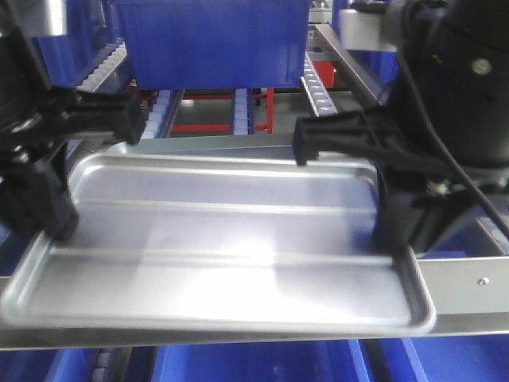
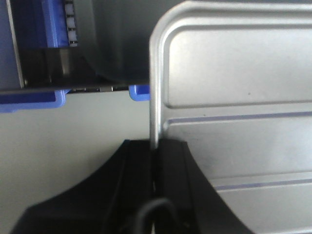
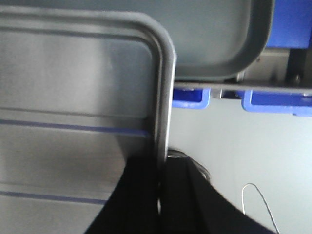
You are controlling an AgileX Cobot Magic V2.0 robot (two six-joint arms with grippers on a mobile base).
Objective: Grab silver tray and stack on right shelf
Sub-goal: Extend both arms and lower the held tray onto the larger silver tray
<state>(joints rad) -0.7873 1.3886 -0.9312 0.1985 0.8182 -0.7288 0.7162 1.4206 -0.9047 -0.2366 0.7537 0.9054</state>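
The silver tray (image 1: pixel 231 239) is shiny, with two long ridges across its floor. Both grippers hold it level in the air by its short ends. My left gripper (image 1: pixel 54 225) is shut on the tray's left rim; in the left wrist view the rim (image 2: pixel 155 97) runs down between the black fingers (image 2: pixel 170 161). My right gripper (image 1: pixel 394 239) is shut on the right rim (image 3: pixel 165 97), and the right wrist view shows it between the jaws of that gripper (image 3: pixel 163 163). The right shelf's shiny riveted front bar (image 1: pixel 469 282) lies under the tray's near right corner. Its small white rollers (image 1: pixel 316 87) run back behind the tray.
A big blue bin (image 1: pixel 215 40) stands on the rack just behind the tray. A duller grey tray (image 3: pixel 219 39) lies on the rack below the silver one and also shows in the left wrist view (image 2: pixel 112 44). More blue bins (image 1: pixel 254 362) sit below. Pale floor (image 2: pixel 73 131) lies beneath.
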